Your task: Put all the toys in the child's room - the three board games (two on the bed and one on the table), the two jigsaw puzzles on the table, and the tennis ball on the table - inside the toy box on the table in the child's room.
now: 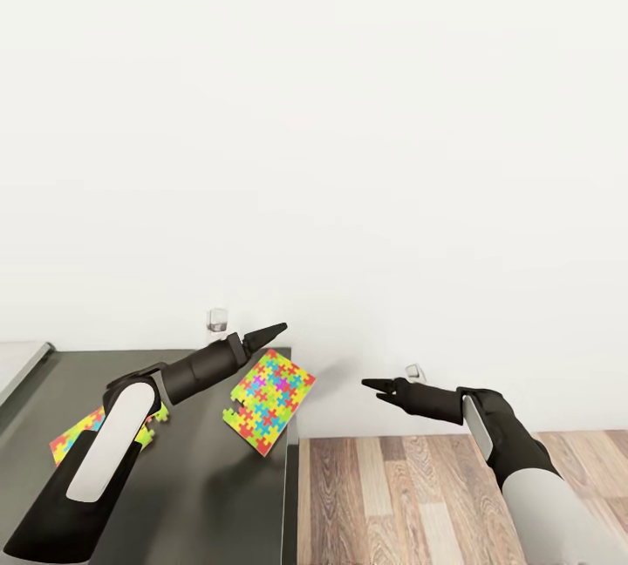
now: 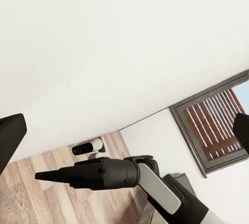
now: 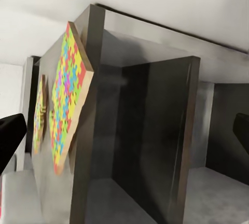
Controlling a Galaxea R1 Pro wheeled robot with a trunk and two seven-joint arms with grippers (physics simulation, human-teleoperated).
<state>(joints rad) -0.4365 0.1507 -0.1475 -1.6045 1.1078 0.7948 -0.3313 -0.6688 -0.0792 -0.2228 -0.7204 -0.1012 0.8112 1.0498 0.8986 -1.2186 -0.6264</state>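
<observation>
Two puzzles: both lie on the dark counter (image 1: 201,495), at head view's lower left.
Near puzzle (image 1: 269,402): flat at the counter's right edge, one corner jutting past that edge; in right wrist view (image 3: 70,99) it overhangs the counter top (image 3: 93,130).
Far puzzle (image 1: 77,434): farther left on the counter, partly hidden behind the left arm; right wrist view shows it (image 3: 39,115) beyond the near one, well apart from it.
Left gripper (image 1: 272,331): raised above the counter's back right corner, over the near puzzle's far end, pointing toward the wall. Fingers look closed to a point in head view, but left wrist view shows dark finger pads (image 2: 10,136) at opposite edges of the picture, spread apart, nothing between them. Released.
Right gripper (image 1: 373,385): held over the wood floor (image 1: 436,495), right of the counter, pointing left toward the near puzzle, apart from it. Left wrist view shows it (image 2: 44,175) tapering to a tip; right wrist view shows its pads (image 3: 10,141) wide apart at the frame's edges, empty. Released.
Wall (image 1: 349,155): plain white.
Counter side: dark panels with an open recess beneath, seen in right wrist view.
</observation>
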